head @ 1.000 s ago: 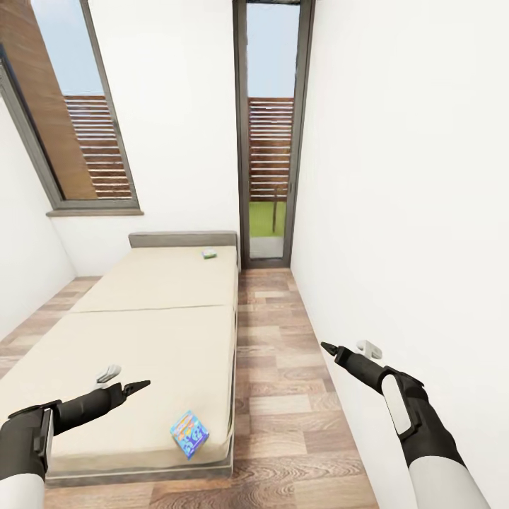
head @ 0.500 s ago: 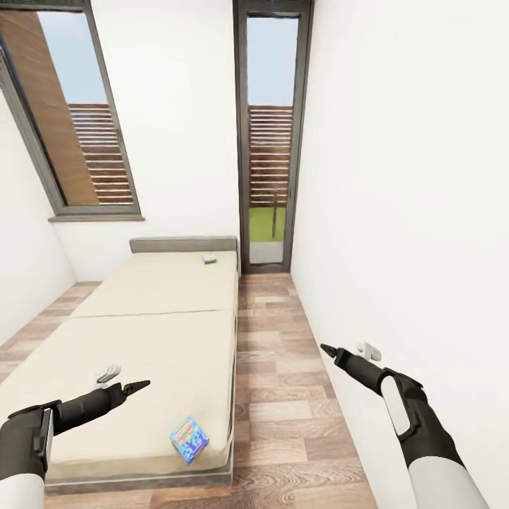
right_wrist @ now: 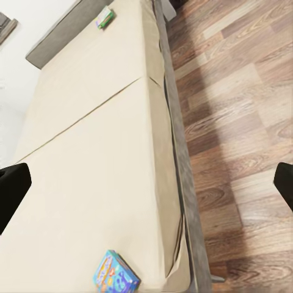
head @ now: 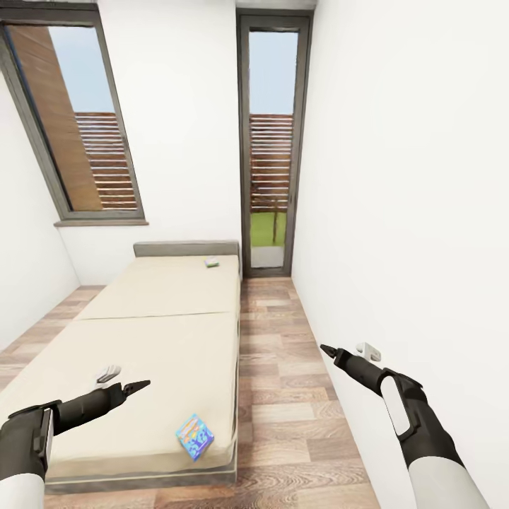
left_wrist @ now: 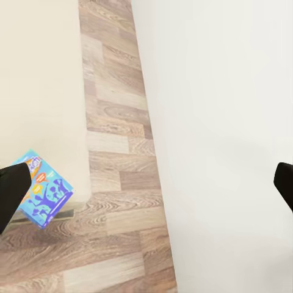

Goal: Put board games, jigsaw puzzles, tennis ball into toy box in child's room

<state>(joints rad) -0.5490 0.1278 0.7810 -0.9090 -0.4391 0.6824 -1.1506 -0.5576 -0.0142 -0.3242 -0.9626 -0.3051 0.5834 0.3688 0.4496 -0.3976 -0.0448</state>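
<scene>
Board games: two in sight, both on the bed (head: 162, 325). A blue-yellow game box (head: 195, 436) lies at the near corner of the mattress, close to the edge that borders the floor (head: 283, 367). A white-green game box (head: 211, 262) lies far off by the headboard (head: 186, 249).

Bed: one, cream mattress split by a seam across its middle, on a dark frame.

Windows: two, a wide window (head: 78, 134) at the left of the end wall and a tall narrow glazed door (head: 271, 148) beside it.

My left hand (head: 127, 378): hovers above the near part of the mattress, its two fingers spread apart and holding nothing. The blue-yellow box lies near it, lower and toward my right; in the left wrist view the box (left_wrist: 44, 196) shows just beside one dark fingertip (left_wrist: 12, 192).

My right hand (head: 350, 349): hangs over the wood floor close to the white side wall (head: 410, 212), fingers apart, empty. Both boxes are well apart from it, across the floor strip; the right wrist view shows the blue-yellow box (right_wrist: 116, 273) at the mattress corner and the white-green box (right_wrist: 105, 17) at the far end.
</scene>
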